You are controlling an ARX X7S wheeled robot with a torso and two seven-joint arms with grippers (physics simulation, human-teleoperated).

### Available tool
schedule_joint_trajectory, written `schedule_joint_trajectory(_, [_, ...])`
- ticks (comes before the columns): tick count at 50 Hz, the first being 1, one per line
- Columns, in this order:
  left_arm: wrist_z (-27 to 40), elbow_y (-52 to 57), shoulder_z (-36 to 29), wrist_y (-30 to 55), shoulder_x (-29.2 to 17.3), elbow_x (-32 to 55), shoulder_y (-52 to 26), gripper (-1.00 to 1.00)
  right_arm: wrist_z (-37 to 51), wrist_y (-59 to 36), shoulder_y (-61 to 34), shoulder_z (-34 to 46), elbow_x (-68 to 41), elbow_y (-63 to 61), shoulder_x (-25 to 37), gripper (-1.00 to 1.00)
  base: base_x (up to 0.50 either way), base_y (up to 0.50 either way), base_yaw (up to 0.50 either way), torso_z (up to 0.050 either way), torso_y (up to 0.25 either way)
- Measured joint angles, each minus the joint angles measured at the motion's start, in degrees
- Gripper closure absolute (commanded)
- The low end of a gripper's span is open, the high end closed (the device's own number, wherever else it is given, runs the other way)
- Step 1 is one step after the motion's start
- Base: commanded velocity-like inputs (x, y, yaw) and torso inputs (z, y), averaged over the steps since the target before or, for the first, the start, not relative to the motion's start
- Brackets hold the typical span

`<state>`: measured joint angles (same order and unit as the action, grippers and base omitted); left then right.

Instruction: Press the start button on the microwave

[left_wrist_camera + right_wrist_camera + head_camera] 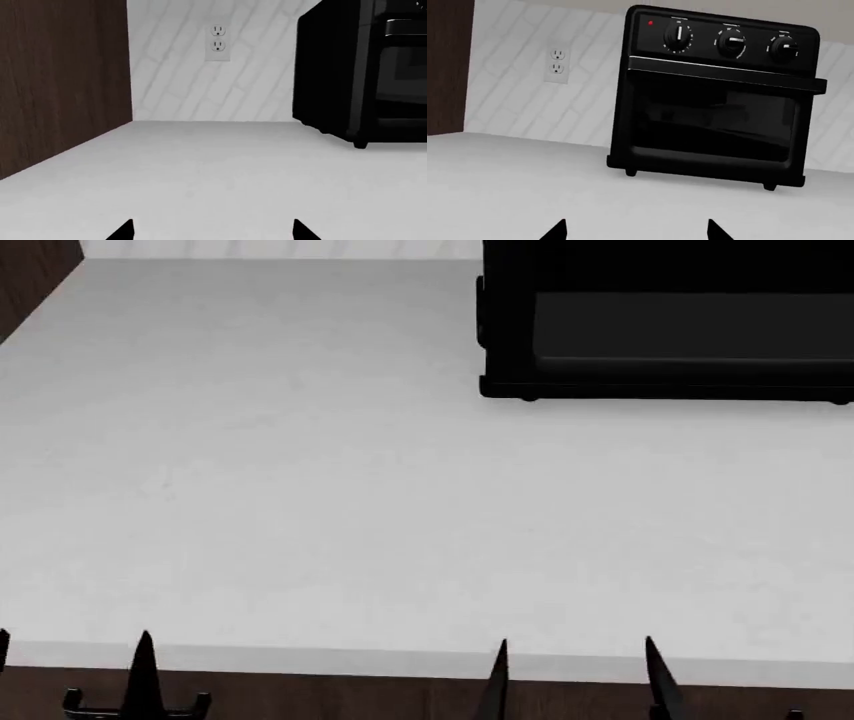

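Both claws, left (74,680) and right (574,680), are held open and empty at frame bottom; toaster oven upper right, approach pending, start button not located.

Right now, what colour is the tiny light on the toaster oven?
Red, beside the knobs; the right wrist view shows it best.

light: bright, even | shadows: faint | focus: sharp, no blur | glare: none

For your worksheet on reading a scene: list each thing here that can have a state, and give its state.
toaster oven: door shut, standing on the counter, untouched.
wall outlet: nothing plugged in.
left gripper: open, holding nothing, short of the toaster oven.
right gripper: open, holding nothing, facing the toaster oven front.
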<state>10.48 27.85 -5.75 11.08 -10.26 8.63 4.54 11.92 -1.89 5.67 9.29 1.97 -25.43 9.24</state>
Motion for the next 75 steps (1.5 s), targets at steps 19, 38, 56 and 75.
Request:
schedule_joint_trajectory(19, [1.46, 4.39, 0.27, 5.04, -1.19, 1.61, -1.64, -1.0, 0.44, -3.26, -0.6, -0.16, -0.62, -5.46, 1.83, -1.0, -0.26, 0.22, 0.0, 0.0, 0.0])
schedule_joint_trajectory(38, [2.4, 4.89, 0.0, 5.22, -1.87, 2.11, -1.73, -1.0, 0.93, -4.25, -0.97, 0.36, -1.52, -6.43, 2.63, -1.0, -0.23, 0.5, 0.0, 0.0, 0.0])
schedule_joint_trajectory(56, [3.53, 4.55, -0.57, 4.55, -2.65, 2.53, -1.71, -1.0, 1.33, -3.93, -0.82, 1.07, -1.88, -6.35, 3.53, -1.0, 0.01, 0.5, 0.0, 0.0, 0.0])
schedule_joint_trajectory(75, [4.62, 4.09, -1.2, 4.1, -3.65, 3.43, -1.88, -1.0, 1.45, -3.76, -1.4, 1.97, -2.73, -5.94, 4.13, -1.0, 0.03, 0.5, 0.0, 0.0, 0.0])
